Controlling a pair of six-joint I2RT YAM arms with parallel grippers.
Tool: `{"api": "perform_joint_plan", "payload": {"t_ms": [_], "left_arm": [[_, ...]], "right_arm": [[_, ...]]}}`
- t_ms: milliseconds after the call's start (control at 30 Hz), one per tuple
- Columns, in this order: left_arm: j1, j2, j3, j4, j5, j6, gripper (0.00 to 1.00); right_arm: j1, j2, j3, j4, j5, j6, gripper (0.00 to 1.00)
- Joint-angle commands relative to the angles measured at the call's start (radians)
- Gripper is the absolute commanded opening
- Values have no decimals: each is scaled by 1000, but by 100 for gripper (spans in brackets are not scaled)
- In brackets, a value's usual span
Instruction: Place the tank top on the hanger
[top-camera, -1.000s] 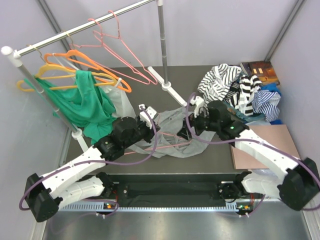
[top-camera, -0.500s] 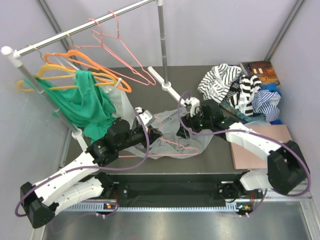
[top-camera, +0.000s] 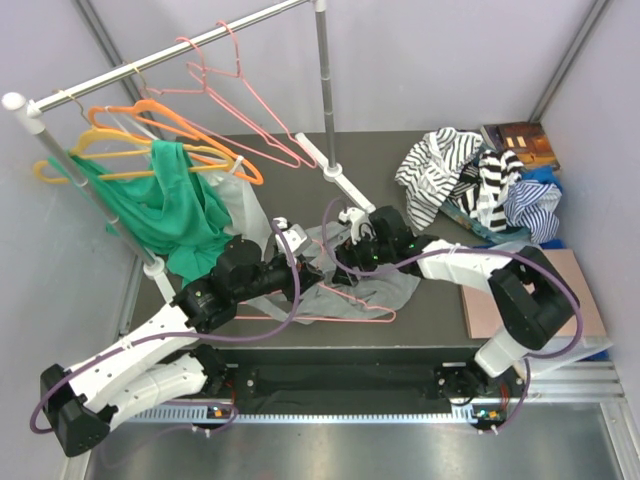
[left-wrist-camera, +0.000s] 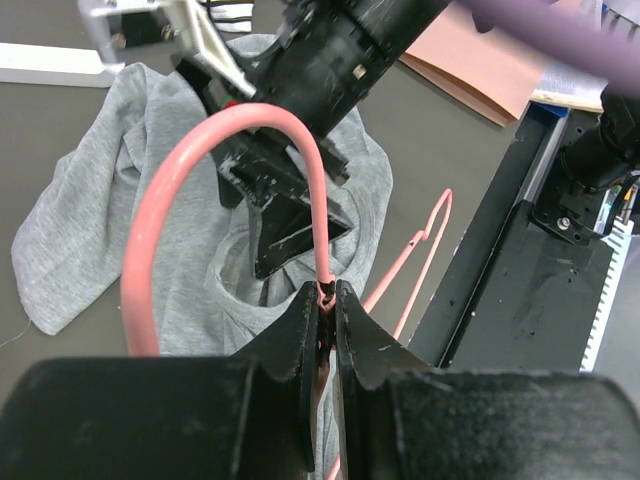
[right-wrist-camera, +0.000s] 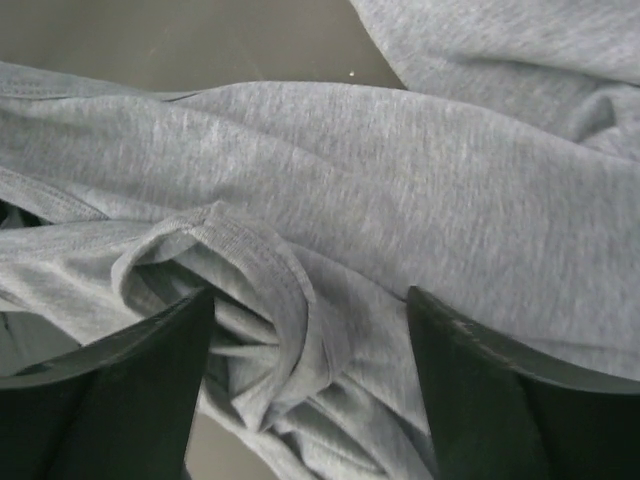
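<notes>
Your left gripper (left-wrist-camera: 322, 297) is clamped on the thin pink wire hanger (left-wrist-camera: 150, 230), held above the crumpled mid-grey knit tank top (top-camera: 395, 288) on the dark table (top-camera: 378, 152). Your right gripper (right-wrist-camera: 310, 375) hovers over the top's folded hem, jaws apart. The top looks not yet threaded on.

No legible text or labels anywhere.

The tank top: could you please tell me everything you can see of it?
The tank top is plain mid-grey soft knit with stitched hems. It lies crumpled and folded on the dark table between the two arms, with one opening facing up. The pink wire hanger, clamped in the left gripper, is held above it. The right gripper is open, low over the cloth, astride a bunched hemmed fold.
</notes>
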Motion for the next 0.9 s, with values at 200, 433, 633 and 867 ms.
{"api": "perform_joint_plan", "payload": {"t_ms": [200,433,633,867], "left_arm": [[-3,-46,33,13,-35,-8,0],[-3,-79,31,14,-49,-8,0],[-2,-123,54,51,-138,-44,0],[-2,-146,100,174,-244,-104,0]], "right_arm": [[24,-31,-13,205,64,57,6],[9,-311,-154,141,364,89,0],[7,-598,-275,15,601,98,0],[7,-824,-349,-155,679,130,0]]}}
